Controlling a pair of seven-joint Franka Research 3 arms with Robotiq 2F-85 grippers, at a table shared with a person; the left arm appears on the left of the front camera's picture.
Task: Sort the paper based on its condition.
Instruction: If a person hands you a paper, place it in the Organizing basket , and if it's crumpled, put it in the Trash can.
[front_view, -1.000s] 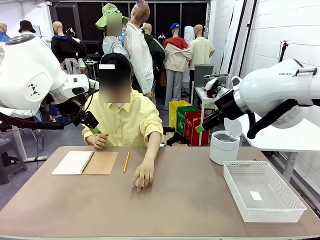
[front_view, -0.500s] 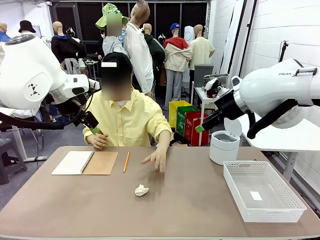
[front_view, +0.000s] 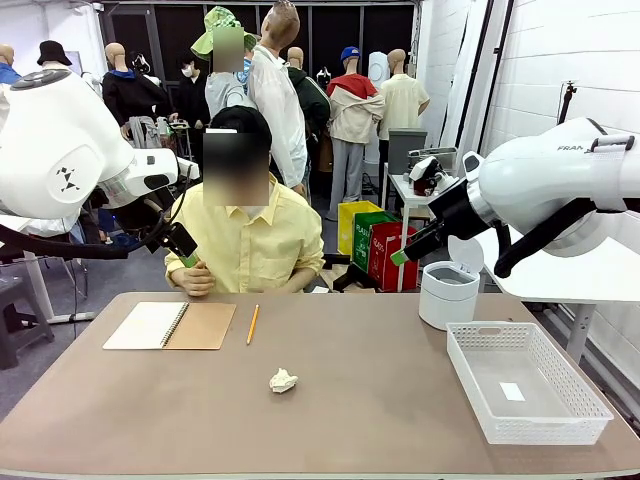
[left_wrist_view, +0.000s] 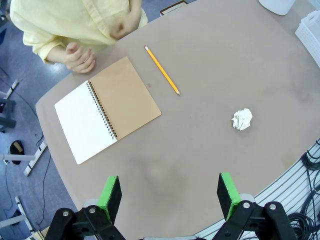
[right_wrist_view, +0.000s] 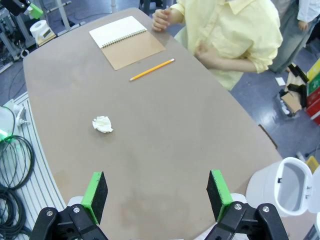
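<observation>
On the table (front_view: 390, 425) lies crumpled paper (front_view: 283, 380); wrist views show left claw (left_wrist_view: 169, 189), right claw (right_wrist_view: 156, 187) spread wide.

Table (front_view: 380, 420): brown top, matt, smooth, faint dull smudges. Paper (front_view: 283, 380) near its centre: white, matt, crumpled into a creased ball. Notebook (front_view: 170, 325) at 10 o'clock: brown card cover, matt; open page plain white paper; spiral looks like thin metal wire. Pencil (front_view: 252, 324) at 11 o'clock: yellow-orange coat, slight sheen. Basket (front_view: 490, 327) at 4 o'clock: white plastic, lattice walls, low gloss. Bin (front_view: 447, 295) at 2 o'clock: white plastic, smooth, glossy. Left gripper (left_wrist_view: 169, 180), right gripper (right_wrist_view: 156, 187): black matt bodies, green pads (left_wrist_view: 110, 192), rubbery look. Arm shell (front_view: 50, 140): white glossy plastic. Shirt (front_view: 250, 245): yellow cloth, matt.
</observation>
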